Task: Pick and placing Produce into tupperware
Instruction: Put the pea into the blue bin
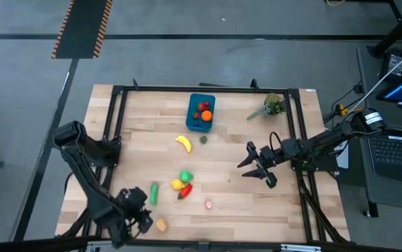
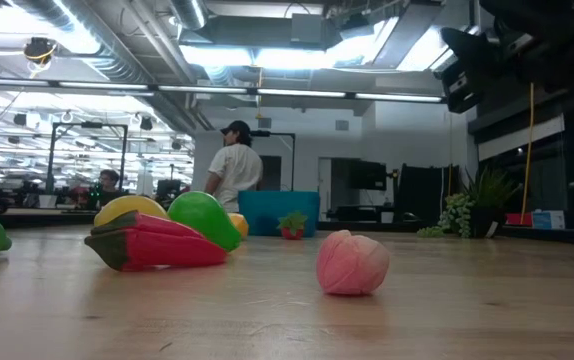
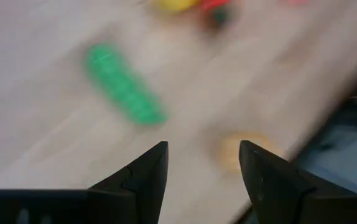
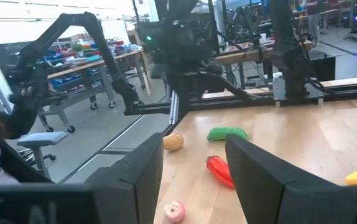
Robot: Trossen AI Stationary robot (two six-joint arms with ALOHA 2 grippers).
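Tupperware (image 1: 201, 113) at far edge; plant sprig (image 1: 272, 106) beside it.

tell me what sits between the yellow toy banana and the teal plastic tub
High view: nothing; bare wood between yellow toy banana and teal plastic tub. A small green toy lies just beside.

Tub (image 1: 201, 112) sits at the table's (image 1: 257, 210) far edge, mid-width, with produce inside. Banana (image 1: 183, 143) lies just in front of it; sprig (image 1: 272, 106) is near the far right corner. Cucumber (image 1: 154, 193), pepper (image 1: 185, 190) and a lemon (image 1: 209, 204) cluster toward the near edge.
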